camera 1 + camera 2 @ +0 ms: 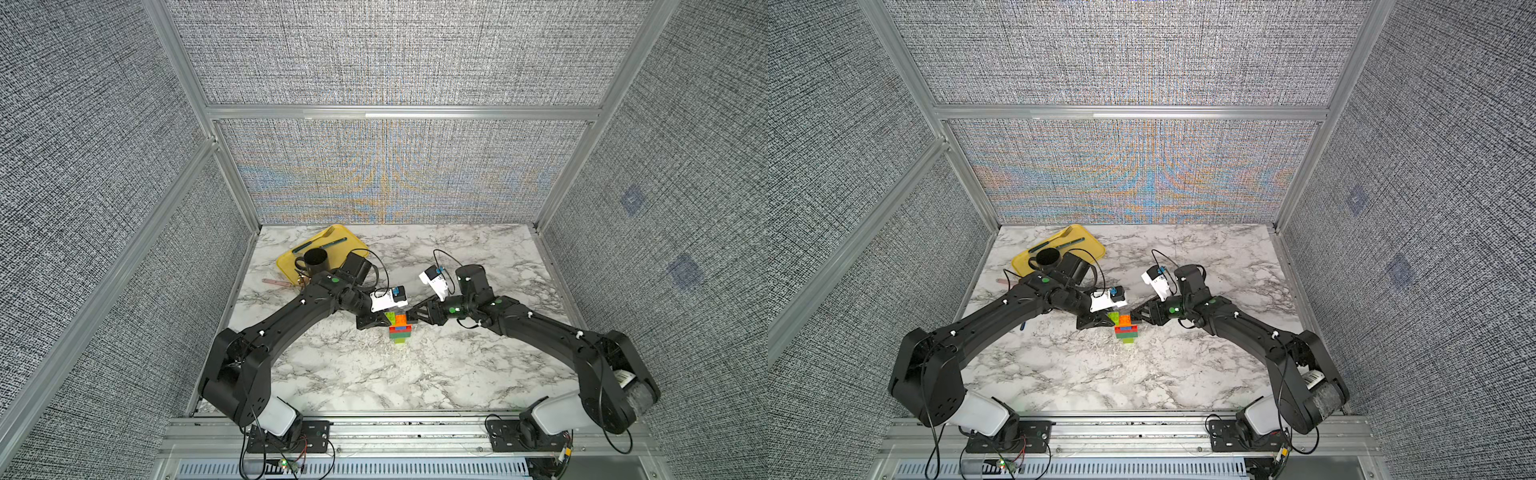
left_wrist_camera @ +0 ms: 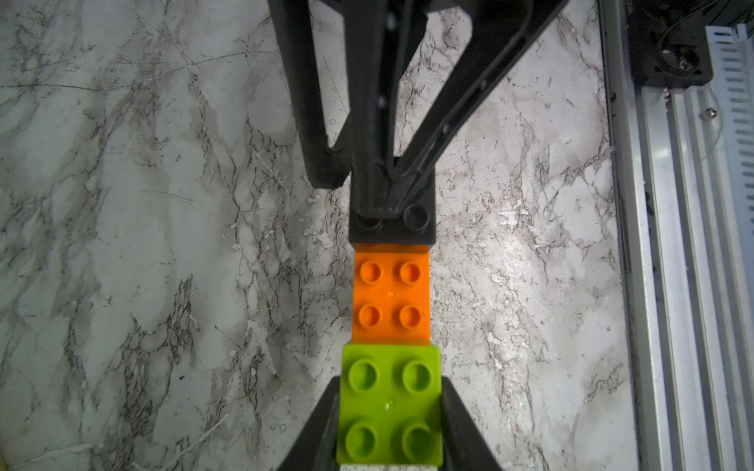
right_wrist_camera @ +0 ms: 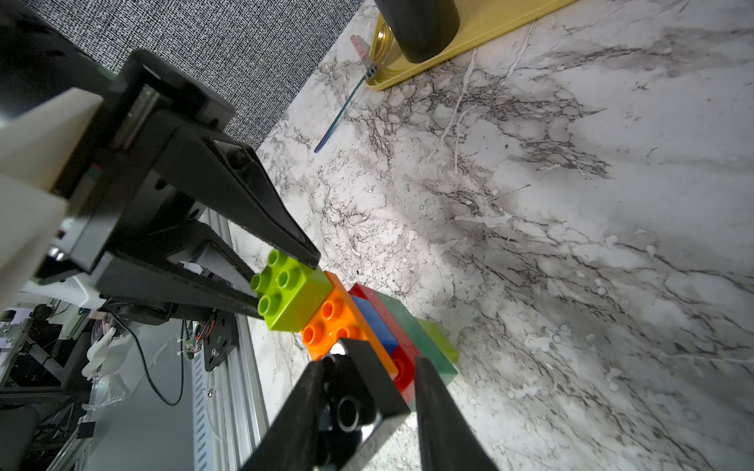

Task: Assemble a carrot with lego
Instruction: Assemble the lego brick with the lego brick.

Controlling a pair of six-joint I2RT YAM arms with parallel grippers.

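our left gripper [image 2: 389, 382] clamps the lime brick [image 2: 389, 407], our right gripper [image 3: 373, 365] the black brick [image 3: 355, 407]; the right wrist view shows us red, blue, green layers of the carrot [image 3: 379, 326], hidden from the left wrist view

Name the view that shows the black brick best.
Left wrist: the black brick shows sharp, studs and side, at the orange brick's end. Right wrist shows it close but blurred between the right gripper's fingers. In both top views it cannot be made out.
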